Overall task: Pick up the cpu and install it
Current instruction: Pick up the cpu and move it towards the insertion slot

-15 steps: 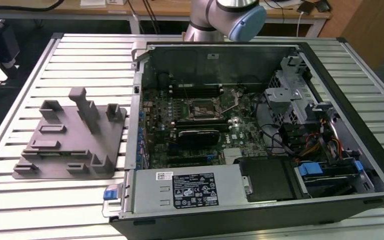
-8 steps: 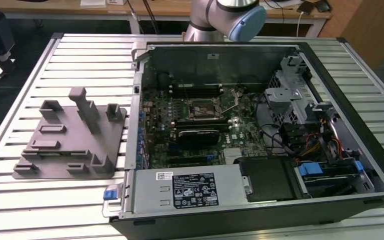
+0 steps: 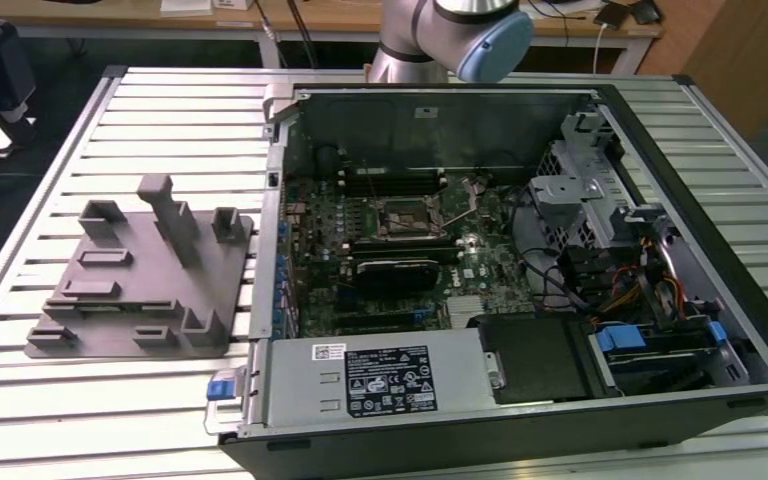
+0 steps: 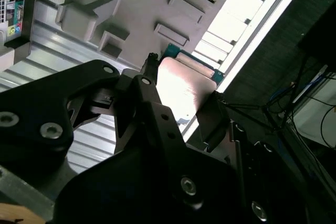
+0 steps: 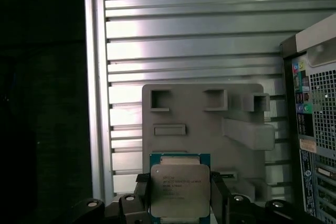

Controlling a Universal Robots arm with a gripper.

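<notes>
The grey plastic tray with upright posts (image 3: 144,280) sits near the slatted metal table's (image 3: 157,110) edge at the exterior view's left, beside the open black computer case (image 3: 518,270). In the first wrist view, the black two-fingered gripper (image 5: 180,200) is clamped on the silver-topped square cpu (image 5: 180,188) by opposite edges, above the tray. A level, square hold should suit the motherboard socket (image 3: 404,215).

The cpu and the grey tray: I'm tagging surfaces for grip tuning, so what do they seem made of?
The cpu: a metal lid by the look, dull silver with a soft sheen, on a green board rim, likely laminate. The grey tray: probably plastic, matte and uniform in colour, with blocky posts.
</notes>
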